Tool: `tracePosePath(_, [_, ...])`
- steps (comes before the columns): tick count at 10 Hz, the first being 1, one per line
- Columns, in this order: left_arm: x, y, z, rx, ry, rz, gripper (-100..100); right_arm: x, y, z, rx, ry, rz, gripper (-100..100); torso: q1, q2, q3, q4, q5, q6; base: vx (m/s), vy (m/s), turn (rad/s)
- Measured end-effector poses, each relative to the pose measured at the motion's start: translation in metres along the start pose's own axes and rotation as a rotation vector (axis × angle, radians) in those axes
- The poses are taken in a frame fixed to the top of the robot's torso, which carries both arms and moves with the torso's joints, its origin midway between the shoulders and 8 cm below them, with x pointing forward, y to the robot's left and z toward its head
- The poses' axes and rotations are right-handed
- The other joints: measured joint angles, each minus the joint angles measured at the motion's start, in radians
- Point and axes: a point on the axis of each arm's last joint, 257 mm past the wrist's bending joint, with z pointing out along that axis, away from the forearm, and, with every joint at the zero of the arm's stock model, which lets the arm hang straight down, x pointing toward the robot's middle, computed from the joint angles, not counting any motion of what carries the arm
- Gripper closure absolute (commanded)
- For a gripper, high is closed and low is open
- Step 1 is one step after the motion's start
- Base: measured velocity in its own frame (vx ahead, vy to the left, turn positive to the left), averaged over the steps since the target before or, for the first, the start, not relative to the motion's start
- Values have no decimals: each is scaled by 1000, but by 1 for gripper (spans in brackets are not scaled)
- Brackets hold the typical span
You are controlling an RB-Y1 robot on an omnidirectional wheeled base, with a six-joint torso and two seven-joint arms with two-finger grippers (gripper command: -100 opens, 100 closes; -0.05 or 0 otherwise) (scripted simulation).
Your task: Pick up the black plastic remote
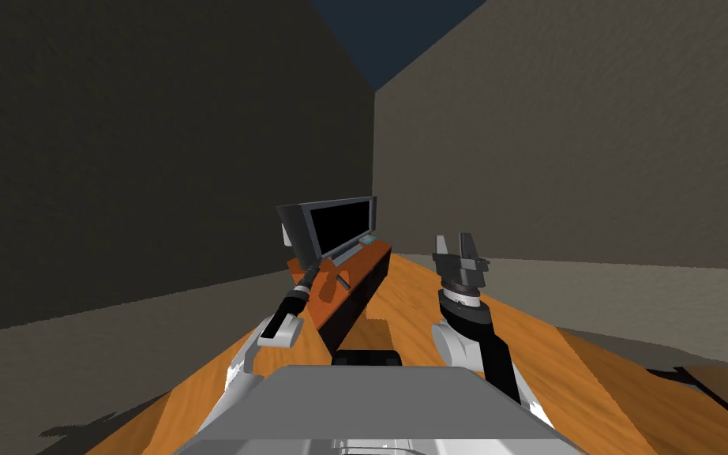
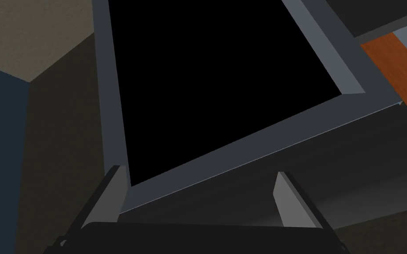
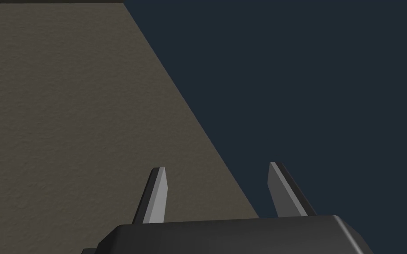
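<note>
The left gripper [image 2: 200,196], fingers apart and holding nothing, points at an upper corner of the TV [image 2: 220,79]; one finger [image 2: 110,198] stands just beside the grey frame. In the head view this arm reaches over the orange-topped cabinet [image 1: 327,306] on which the TV stands against the left wall. The remote [image 1: 343,281] appears as a thin dark grey bar lying on the cabinet top in front of the TV, near the left gripper but apart from it; its details are too small to tell. A small teal box [image 1: 367,238] lies at the far end of the cabinet. The right gripper [image 1: 455,241] is raised above the wood floor [image 1: 433,316], well apart from the cabinet, fingers likewise apart and empty.
</note>
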Motion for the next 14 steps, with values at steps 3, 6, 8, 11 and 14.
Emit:
tracePosePath(3, [11, 30, 11, -79, 51, 35, -100, 0, 0, 0, 0, 0, 0, 0, 0, 0, 0, 0, 0, 1, 0, -5, -109])
tracePosePath(6, [26, 56, 12, -145, 91, 58, -100, 0, 0, 0, 0, 0, 0, 0, 0, 0, 0, 0, 0, 0, 3, -5, -75])
tracePosePath(8, [34, 78, 16, -196, 125, 80, -100, 0, 0, 0, 0, 0, 0, 0, 0, -1, 0, 0, 0, 0, 6, -6, -125])
tracePosePath(11, [45, 107, 18, -267, 167, 102, -100, 0, 0, 0, 0, 0, 0, 0, 0, -1, 0, 0, 0, 0, 6, -6, -73])
tracePosePath(14, [55, 140, 14, -354, 220, 127, -100, 0, 0, 0, 0, 0, 0, 0, 0, -1, -1, 0, 0, -1, 13, -8, -117])
